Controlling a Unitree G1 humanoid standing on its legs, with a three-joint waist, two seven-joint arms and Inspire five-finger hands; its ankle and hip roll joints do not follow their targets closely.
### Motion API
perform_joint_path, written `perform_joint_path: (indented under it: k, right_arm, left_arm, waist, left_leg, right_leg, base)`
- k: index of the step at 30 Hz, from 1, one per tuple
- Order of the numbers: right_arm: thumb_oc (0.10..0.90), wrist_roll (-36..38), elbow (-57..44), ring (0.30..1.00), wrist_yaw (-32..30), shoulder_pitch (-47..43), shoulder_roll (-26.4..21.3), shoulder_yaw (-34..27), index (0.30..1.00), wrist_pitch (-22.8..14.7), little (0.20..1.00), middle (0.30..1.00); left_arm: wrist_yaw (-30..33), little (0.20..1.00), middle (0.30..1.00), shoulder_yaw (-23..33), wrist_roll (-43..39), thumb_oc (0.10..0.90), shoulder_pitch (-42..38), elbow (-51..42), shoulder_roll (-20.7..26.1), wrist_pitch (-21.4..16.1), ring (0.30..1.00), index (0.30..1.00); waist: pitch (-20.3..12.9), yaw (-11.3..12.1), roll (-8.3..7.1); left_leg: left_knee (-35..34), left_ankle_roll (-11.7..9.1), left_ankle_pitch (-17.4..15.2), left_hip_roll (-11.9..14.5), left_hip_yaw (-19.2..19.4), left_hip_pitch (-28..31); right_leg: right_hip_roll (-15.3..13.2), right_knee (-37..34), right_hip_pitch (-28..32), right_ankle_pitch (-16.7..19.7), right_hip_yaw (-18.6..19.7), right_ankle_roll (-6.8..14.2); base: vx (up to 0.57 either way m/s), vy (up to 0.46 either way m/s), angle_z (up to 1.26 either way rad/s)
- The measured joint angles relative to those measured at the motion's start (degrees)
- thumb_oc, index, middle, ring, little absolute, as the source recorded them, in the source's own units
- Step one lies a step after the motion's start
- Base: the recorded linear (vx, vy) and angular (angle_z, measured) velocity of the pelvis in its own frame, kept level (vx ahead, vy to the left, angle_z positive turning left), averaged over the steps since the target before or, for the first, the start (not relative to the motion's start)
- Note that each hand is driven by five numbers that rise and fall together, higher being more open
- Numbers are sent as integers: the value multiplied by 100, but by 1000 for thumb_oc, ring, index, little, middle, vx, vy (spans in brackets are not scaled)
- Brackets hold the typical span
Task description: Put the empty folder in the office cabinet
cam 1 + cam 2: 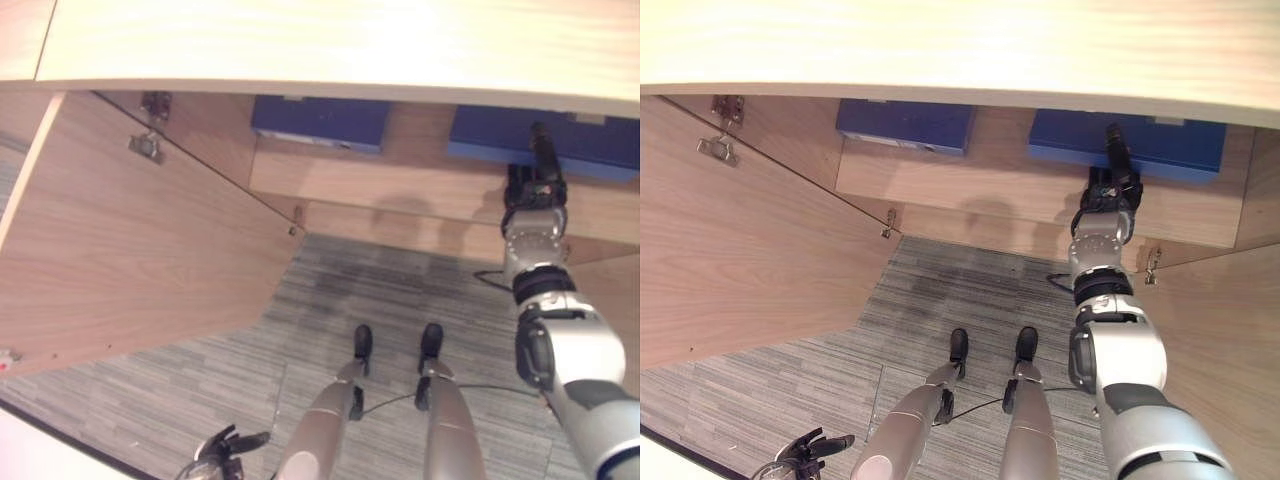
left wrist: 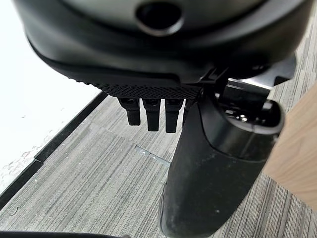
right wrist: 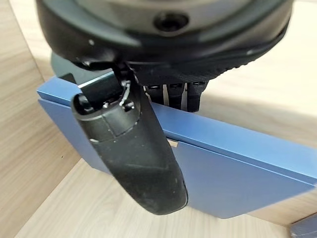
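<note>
A blue folder (image 1: 590, 140) (image 1: 1170, 145) lies on the shelf (image 1: 400, 185) of the open wooden cabinet, at its right side. My right hand (image 1: 535, 190) (image 1: 1108, 190) reaches in to the folder's near edge. In the right wrist view the thumb (image 3: 133, 153) lies straight across the blue folder (image 3: 237, 168). The fingers (image 3: 171, 94) run straight behind its upper edge, so the edge sits in the open hand. My left hand (image 1: 222, 450) (image 2: 213, 173) hangs low over the carpet, open and holding nothing.
A second blue folder (image 1: 320, 122) lies further left on the same shelf. The left cabinet door (image 1: 130, 250) swings wide open, and the right door (image 1: 1230, 330) stands open beside my right arm. The pale cabinet top (image 1: 350, 40) overhangs the shelf. Grey carpet lies below.
</note>
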Motion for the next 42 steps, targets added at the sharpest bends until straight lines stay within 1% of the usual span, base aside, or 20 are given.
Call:
perform_joint_path:
  k: [3,5,7,12,15,18,19,20,21,23,24,25,27,29,30,31,32,35,37,42]
  right_arm:
    - [800,287,-1009,900,390,620,356,-98,900,-261,900,900]
    - [800,747,-1517,900,877,948,667,-64,900,-416,900,900]
    - [800,1015,-1534,900,1169,1004,757,-6,900,-508,900,900]
    - [800,1130,-1674,900,1491,1009,749,19,900,-749,900,900]
    - [800,1129,-2021,900,1735,1129,695,127,900,-809,900,900]
    - [800,1113,-1991,900,1810,1134,493,366,900,-736,900,900]
    - [800,1100,-1947,900,1814,1169,221,650,900,-597,900,900]
    - [800,948,-1895,900,1814,1168,72,756,900,-456,900,900]
    - [800,634,-1653,900,1818,1118,-272,1070,900,-291,900,900]
    - [800,-167,-1329,900,1830,1057,-1019,1680,900,329,900,900]
    - [800,-505,-1201,900,1835,993,-1144,1781,900,502,900,900]
    - [800,-979,-978,900,1818,878,-1372,2043,900,827,900,900]
    - [800,-1541,-766,900,1835,775,-1478,2237,900,1015,900,900]
    - [800,-2753,-78,900,1904,357,-1852,3020,900,1467,900,900]
    - [800,-3046,39,900,1926,294,-1935,3234,900,1540,900,900]
    - [800,-3326,82,900,1966,269,-1970,3239,900,1592,900,900]
    - [800,-3911,251,900,2085,47,-2078,3620,900,1654,900,900]
    - [800,-5033,291,900,2372,-293,-2175,3882,900,1940,900,900]
    - [800,-5429,284,900,2487,-288,-2191,4079,900,1974,900,900]
    - [800,-5939,456,900,2671,-296,-2163,4016,900,1936,900,900]
  left_arm:
    - [10,900,900,48,0,800,8,-117,-2,1,900,900]
    - [10,900,900,107,0,800,9,-165,-2,-17,900,900]
    - [10,900,900,196,7,800,9,-161,0,-30,900,900]
    - [9,900,900,240,54,800,45,-128,0,3,900,900]
    - [4,900,900,249,136,800,44,-97,0,1,900,900]
    - [1,900,900,267,200,800,44,-91,2,-9,900,900]
    - [-14,900,900,269,202,800,44,-88,5,-16,900,900]
    - [-26,900,900,270,206,800,38,-85,6,-11,900,900]
    - [-47,900,900,270,210,800,34,-85,12,-19,900,900]
    - [-174,900,900,268,212,800,31,-48,56,-39,900,900]
    - [-250,900,900,268,212,800,33,-26,94,-36,900,900]
    - [-300,900,900,263,213,800,32,-25,149,-37,900,900]
    - [-388,900,900,255,214,800,34,-27,223,-40,900,900]
    - [-410,900,900,245,214,800,21,-57,241,-56,900,900]
    - [-434,900,900,243,217,800,23,-51,244,-68,900,900]
    - [-472,900,900,243,217,800,25,-43,246,-63,900,900]
    - [-513,900,900,218,231,800,31,-42,246,-46,900,900]
    - [-521,900,900,205,423,800,31,-49,248,-52,900,900]
    - [-523,900,900,187,448,800,39,-46,252,-51,900,900]
    - [-616,900,900,137,453,800,34,-68,262,-134,900,900]
  waist:
    - [0,0,0]
    - [1,-7,1]
    - [1,-11,2]
    - [8,9,14]
    - [33,4,66]
    - [41,5,83]
    - [42,1,83]
    - [42,-3,83]
    - [42,-1,82]
    - [48,4,72]
    - [68,-3,39]
    - [88,-4,9]
    - [119,-35,-40]
    - [131,-25,-59]
    - [136,-25,-70]
    - [147,-37,-89]
    - [161,-60,-117]
    - [166,-57,-148]
    - [163,-40,-156]
    - [152,-4,-179]
  left_leg:
    - [-21,-6,5,26,-6,24]
    - [-73,-11,19,33,8,86]
    - [-94,-12,24,37,10,122]
    - [-124,-14,24,37,15,121]
    - [-216,-13,71,37,14,164]
    - [-218,-15,78,38,18,184]
    - [-215,-14,79,39,18,193]
    - [-215,-14,80,40,20,194]
    - [-211,-13,80,41,21,196]
    - [-206,-12,81,46,4,207]
    - [-208,-12,80,56,14,223]
    - [-208,-12,81,63,17,219]
    - [-210,-17,85,74,25,220]
    - [-214,-8,95,80,33,209]
    - [-217,-6,96,82,33,210]
    - [-228,0,100,83,33,221]
    - [-285,12,110,86,59,236]
    - [-355,35,148,81,122,321]
    - [-440,38,158,81,120,465]
    - [-490,47,164,66,126,516]
  right_leg:
    - [34,-81,55,37,-7,-11]
    - [43,-104,94,44,-6,-14]
    - [46,-130,131,48,-6,-7]
    - [45,-175,136,45,-3,43]
    - [48,-192,145,52,-5,48]
    - [52,-190,160,52,-2,46]
    - [54,-190,171,52,-2,46]
    - [55,-197,174,58,-3,40]
    - [54,-197,180,78,-3,11]
    - [64,-239,220,83,-12,20]
    - [76,-267,237,93,-8,31]
    - [85,-280,238,94,-7,43]
    - [99,-325,248,130,-3,40]
    - [113,-450,293,195,1,62]
    - [114,-491,311,214,1,75]
    - [118,-545,342,242,0,77]
    - [123,-646,373,310,4,93]
    - [129,-798,480,398,34,95]
    - [134,-873,619,406,32,103]
    - [124,-909,662,416,36,127]
  base:
    - [0,0,0]
    - [-19,12,-4]
    - [0,0,0]
    - [0,0,0]
    - [0,0,0]
    - [0,0,0]
    - [0,0,0]
    - [-34,-1,0]
    - [0,0,0]
    - [-14,-1,2]
    - [-28,0,-4]
    - [-19,2,-6]
    - [-19,3,-4]
    - [-27,11,-3]
    - [0,0,0]
    - [-16,5,-5]
    - [-9,-1,-8]
    - [-3,8,-8]
    - [0,0,0]
    - [0,0,0]
